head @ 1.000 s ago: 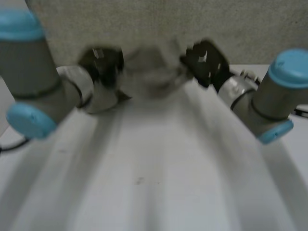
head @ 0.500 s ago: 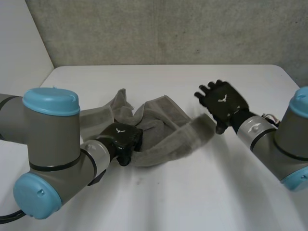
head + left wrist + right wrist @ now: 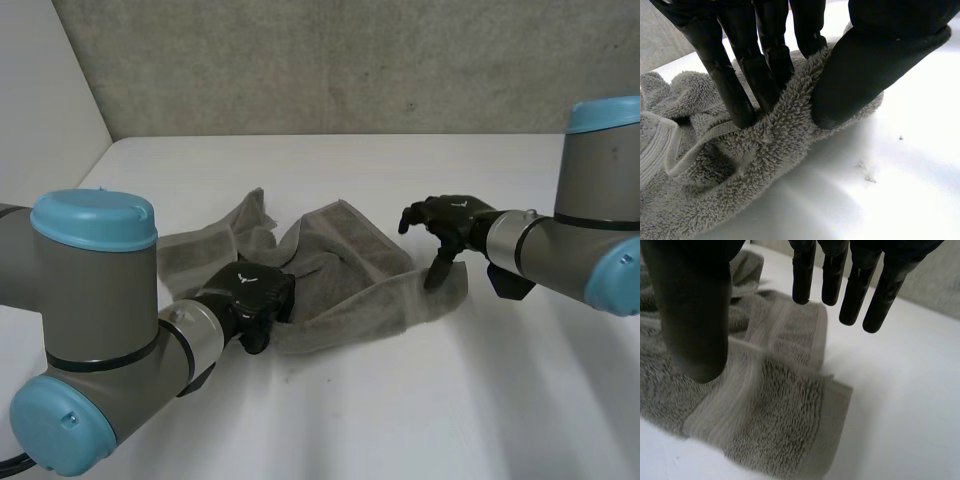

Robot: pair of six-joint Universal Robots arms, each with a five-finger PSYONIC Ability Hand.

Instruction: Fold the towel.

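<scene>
Your left hand (image 3: 255, 295) pinches the near edge of the crumpled towel (image 3: 340, 265) on the surface (image 3: 450, 400). Your right hand (image 3: 448, 222) hangs released just above the towel's other end. Lower it, grip that corner, then stretch the towel flat before folding.

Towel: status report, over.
Left robot hand pinching towel edge. Right robot hand open at towel corner. Towel crumpled, not folded. Nothing in the way.

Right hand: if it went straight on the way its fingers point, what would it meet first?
Probably the grey towel, its banded end lying just under the open right hand. Depth is unclear: the fingertips sit near that end's edge, with bare white table beyond.
</scene>
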